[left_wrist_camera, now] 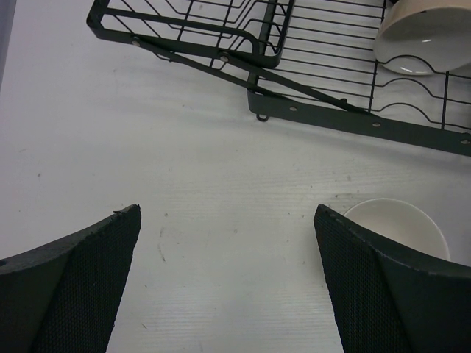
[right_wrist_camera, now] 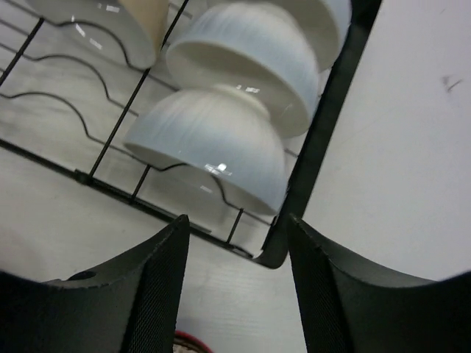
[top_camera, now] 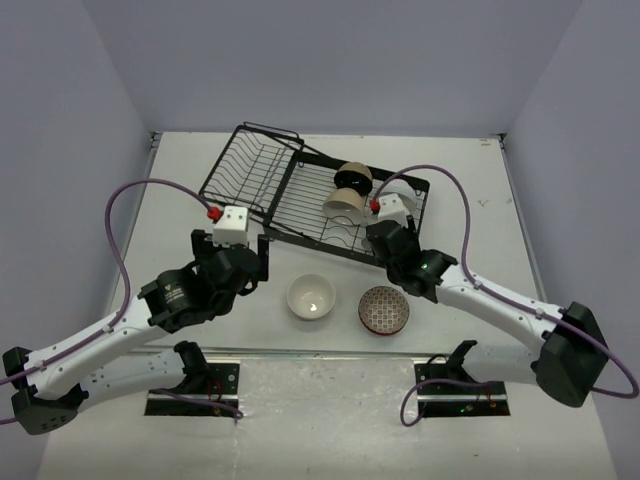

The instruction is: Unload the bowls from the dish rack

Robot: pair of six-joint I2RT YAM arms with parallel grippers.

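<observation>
The black wire dish rack lies at the table's middle back. A beige bowl and a black-inside bowl stand on edge in it. In the right wrist view two white bowls lean on the rack's wavy wires by its near corner. A white bowl and a brown scale-patterned bowl sit upright on the table in front. My right gripper hovers open and empty at the rack's near right corner. My left gripper is wide open over bare table, left of the white bowl.
The rack's tilted basket section stands at the left, its frame ahead of my left gripper. Purple cables loop above both arms. The table's near edge runs just in front of the two set-down bowls.
</observation>
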